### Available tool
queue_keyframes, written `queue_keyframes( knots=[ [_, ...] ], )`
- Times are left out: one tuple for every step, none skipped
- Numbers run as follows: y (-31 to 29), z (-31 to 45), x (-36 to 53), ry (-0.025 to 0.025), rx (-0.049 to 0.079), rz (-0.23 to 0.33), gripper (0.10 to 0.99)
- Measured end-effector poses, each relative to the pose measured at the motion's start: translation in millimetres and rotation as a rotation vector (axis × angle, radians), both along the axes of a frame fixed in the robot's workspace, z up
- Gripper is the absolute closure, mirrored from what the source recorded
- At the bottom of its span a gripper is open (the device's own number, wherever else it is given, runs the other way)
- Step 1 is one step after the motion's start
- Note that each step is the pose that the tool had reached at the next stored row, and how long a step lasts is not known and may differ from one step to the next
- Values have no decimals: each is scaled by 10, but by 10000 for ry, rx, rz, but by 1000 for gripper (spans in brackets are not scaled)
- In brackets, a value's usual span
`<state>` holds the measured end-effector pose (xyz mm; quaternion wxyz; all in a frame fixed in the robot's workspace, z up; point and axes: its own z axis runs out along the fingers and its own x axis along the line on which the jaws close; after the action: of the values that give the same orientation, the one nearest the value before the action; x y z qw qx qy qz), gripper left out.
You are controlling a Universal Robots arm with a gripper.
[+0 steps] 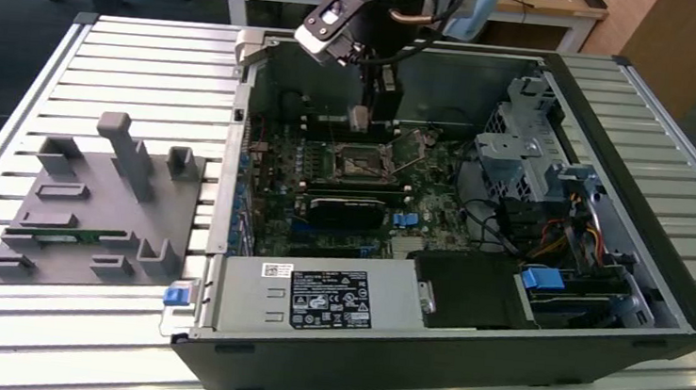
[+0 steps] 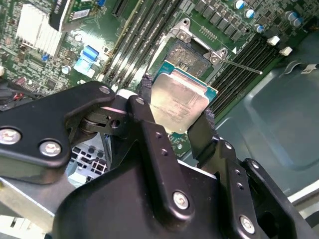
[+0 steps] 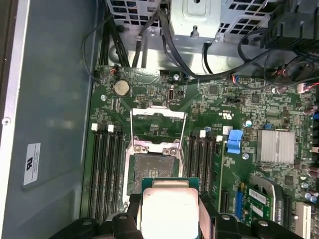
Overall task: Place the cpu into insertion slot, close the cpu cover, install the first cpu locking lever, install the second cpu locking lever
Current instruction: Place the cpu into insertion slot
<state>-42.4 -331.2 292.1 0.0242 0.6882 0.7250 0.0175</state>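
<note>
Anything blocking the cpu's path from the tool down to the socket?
Nothing visible does. The tool holds the cpu near the bare socket, and the cpu cover is swung open, off the socket.

The cpu [image 3: 169, 211] has a pale grey top with a thin green rim. The gripper [image 2: 177, 103] is matte black. The board [image 3: 219, 104] is green, its clip [image 3: 234, 141] bright blue. The slatted table [image 1: 144, 73] is striped silver-grey.

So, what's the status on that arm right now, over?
Fingers shut on small flat square grey-topped chip. Chip held off the open dark socket, not seated. Silvery metal cover frame flipped up, socket looks unobstructed.
</note>
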Motion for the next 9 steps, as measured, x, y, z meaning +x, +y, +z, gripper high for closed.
queue_keyframes(
  knots=[
    [7, -18, 0, 0, 0, -16, 545],
    [16, -36, 0, 2, -2, -39, 545],
    [25, -54, 0, 0, 0, -58, 545],
    [30, -72, 1, 0, 0, -71, 545],
    [32, -90, 1, 1, -1, -82, 545],
    [37, -108, 1, 1, -2, -99, 545],
    [40, -125, 1, 2, -2, -115, 545],
    [41, -144, 1, 1, -1, -126, 545],
    [42, -157, 2, 1, 0, -134, 545]
  ],
)
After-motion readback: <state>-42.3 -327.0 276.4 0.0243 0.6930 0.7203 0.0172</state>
